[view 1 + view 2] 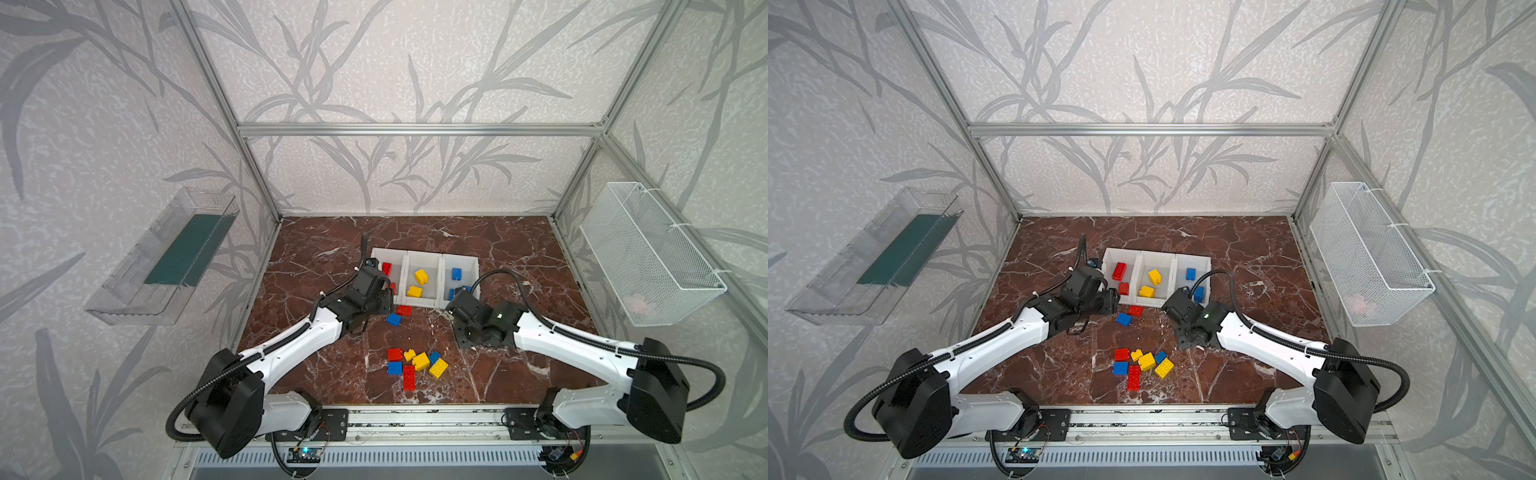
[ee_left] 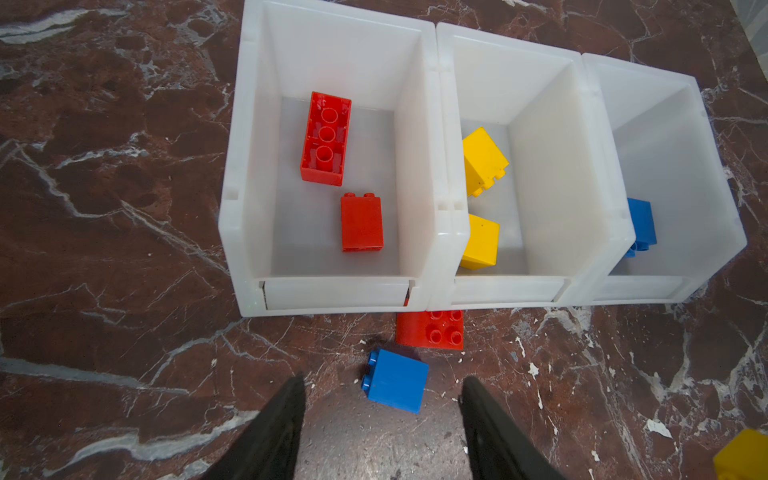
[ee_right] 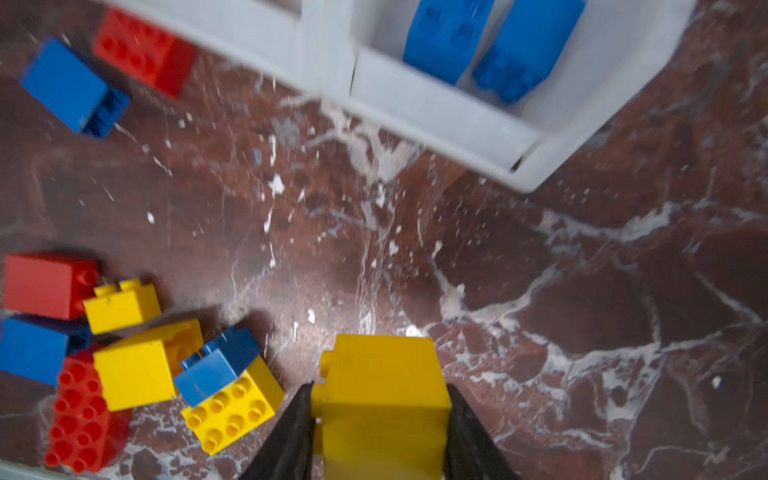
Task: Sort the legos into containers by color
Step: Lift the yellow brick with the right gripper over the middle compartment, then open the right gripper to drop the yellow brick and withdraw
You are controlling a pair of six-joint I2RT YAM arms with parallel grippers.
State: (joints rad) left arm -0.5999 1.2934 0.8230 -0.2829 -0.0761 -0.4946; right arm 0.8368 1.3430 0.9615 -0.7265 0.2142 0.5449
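Right gripper point(image 3: 379, 390) clamped on the smooth opposite sides of a yellow lego point(image 3: 382, 365), short of the white containers point(image 3: 436, 120). Left gripper point(image 2: 382, 379) spread and empty, near a blue lego point(image 2: 397, 384). Bricks look light, rigid and slick, so flat faces likely grip best.

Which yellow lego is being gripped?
The yellow brick in the right end effector; other yellows lie in the middle bin or loose on the table.
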